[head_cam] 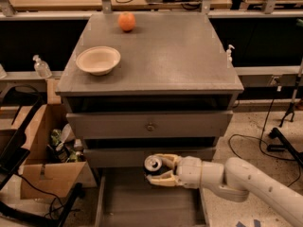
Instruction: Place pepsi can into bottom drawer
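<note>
- Two cream fingers (165, 159) of our gripper (154, 170) clamp the pepsi can (152, 163), its silver top facing us.
- The can hangs above the rear of the open bottom drawer (142, 207), close before the drawer front (118, 157) above it.
- Up on the cabinet top (180, 56) we see a pale bowl (98, 59) and an orange (126, 21), well apart.
- A cardboard box (47, 176) sits on the floor beside the cabinet.

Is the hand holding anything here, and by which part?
Yes: the hand grips the pepsi can by its side wall, one finger on each side, silver top showing, above the open bottom drawer.
</note>
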Controlling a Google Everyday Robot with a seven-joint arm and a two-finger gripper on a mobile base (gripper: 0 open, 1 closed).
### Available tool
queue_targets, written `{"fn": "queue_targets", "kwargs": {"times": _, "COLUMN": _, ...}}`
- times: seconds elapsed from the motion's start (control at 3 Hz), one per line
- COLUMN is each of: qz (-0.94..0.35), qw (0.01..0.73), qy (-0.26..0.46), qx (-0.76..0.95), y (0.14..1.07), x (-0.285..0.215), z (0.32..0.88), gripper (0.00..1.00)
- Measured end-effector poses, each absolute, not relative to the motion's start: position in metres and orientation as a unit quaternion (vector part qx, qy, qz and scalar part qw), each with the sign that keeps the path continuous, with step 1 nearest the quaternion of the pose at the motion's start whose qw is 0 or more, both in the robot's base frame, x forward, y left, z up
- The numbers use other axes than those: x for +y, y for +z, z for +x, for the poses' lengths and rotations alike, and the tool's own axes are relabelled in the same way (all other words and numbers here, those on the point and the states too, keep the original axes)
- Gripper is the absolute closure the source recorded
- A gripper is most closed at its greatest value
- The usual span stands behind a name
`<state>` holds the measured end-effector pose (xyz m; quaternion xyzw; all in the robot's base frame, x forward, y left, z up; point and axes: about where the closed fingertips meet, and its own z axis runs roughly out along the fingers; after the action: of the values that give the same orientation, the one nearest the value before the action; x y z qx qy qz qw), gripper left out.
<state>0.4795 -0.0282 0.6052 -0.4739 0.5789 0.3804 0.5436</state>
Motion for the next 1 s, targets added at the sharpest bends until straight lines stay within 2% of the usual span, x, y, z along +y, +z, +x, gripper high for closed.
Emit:
{"fn": "queue_targets", "kwargs": {"times": 0.67, "qz": -0.497, "qw": 0.546, "qy": 0.376, "qx": 0.56, "y": 0.476, "x": 0.02, "z": 0.486, "gripper": 1.0}}
{"fn": "queue_targets", "kwargs": {"times": 1.0, "qz": -0.497, "qw": 0.534, "qy": 0.372, "qx": 0.573, "y": 0.431, "x": 0.024, "z": 0.491, "gripper": 1.0}}
